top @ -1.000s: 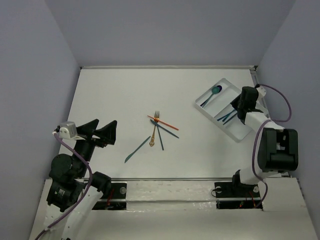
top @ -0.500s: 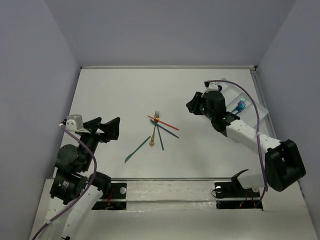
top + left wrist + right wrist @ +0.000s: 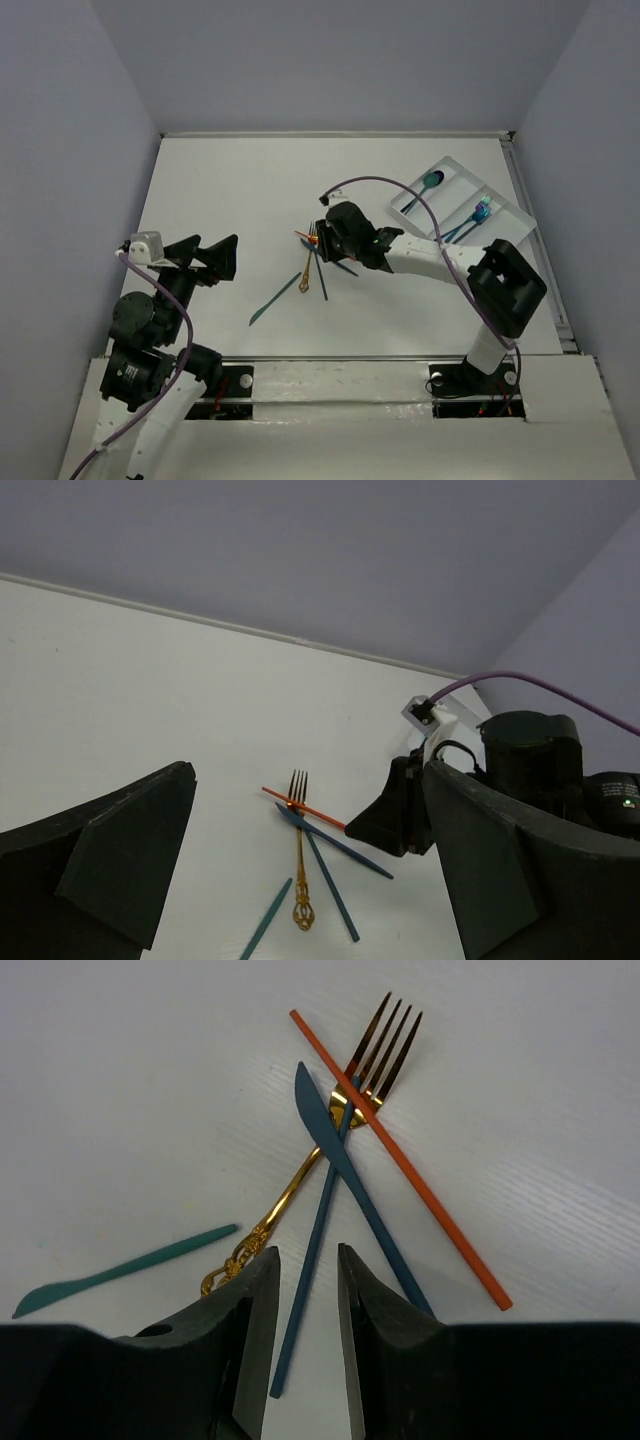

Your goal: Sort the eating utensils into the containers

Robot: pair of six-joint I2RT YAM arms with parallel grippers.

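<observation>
The right gripper (image 3: pixel 308 1260) hovers over the crossed utensils, its jaws a narrow gap apart and empty. A dark blue knife (image 3: pixel 338 1155), a thin orange-red handle (image 3: pixel 420 1188) and a slim blue handle (image 3: pixel 322 1220) cross the ornate gold metal fork (image 3: pixel 383 1078) just below its tines. A teal knife (image 3: pixel 120 1271) lies apart, off that fork's handle end. The white divided tray (image 3: pixel 455 172), well right of the fork, holds a teal spoon (image 3: pixel 430 182). The left gripper (image 3: pixel 210 258), well left of the fork, gapes wide and empty.
</observation>
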